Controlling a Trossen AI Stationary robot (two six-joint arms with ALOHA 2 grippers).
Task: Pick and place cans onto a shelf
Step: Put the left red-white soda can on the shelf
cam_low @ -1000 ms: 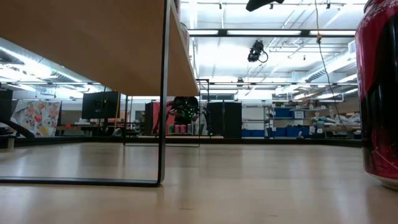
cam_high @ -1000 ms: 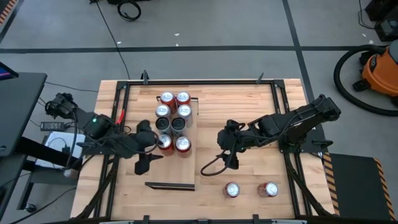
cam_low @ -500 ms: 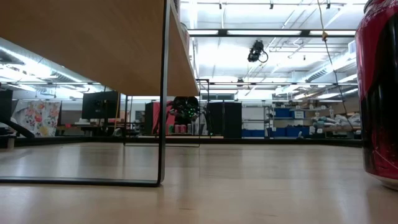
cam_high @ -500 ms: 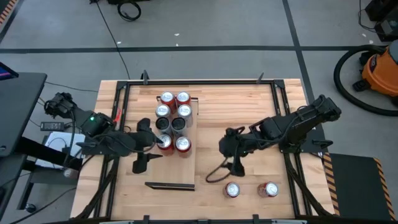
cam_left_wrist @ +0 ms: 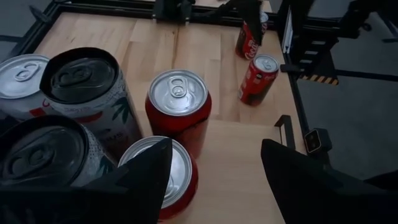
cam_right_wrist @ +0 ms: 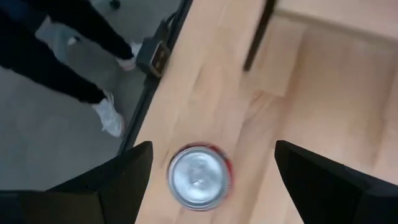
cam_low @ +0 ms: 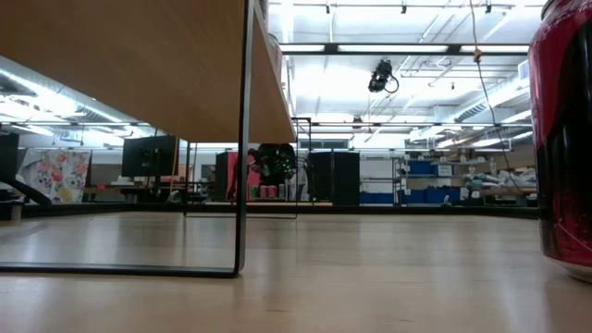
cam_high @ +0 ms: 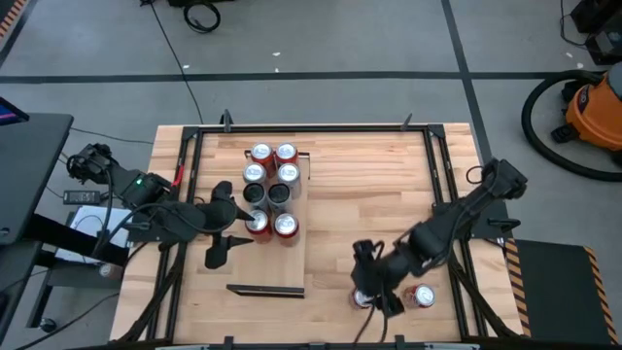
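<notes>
Your right gripper (cam_high: 372,290) hangs spread wide over a red can (cam_high: 362,297) at lower right. Your left gripper (cam_high: 236,231), jaws parted and empty, sits beside the cans (cam_high: 270,192) on the shelf (cam_high: 292,262).

Little could be read. Two red cans (cam_left_wrist: 257,78) on the tabletop, seen from the left wrist, carried white script that looked like the Coca-Cola logo — too small to be certain. Nothing else was legible — no numbers or signs.
</notes>
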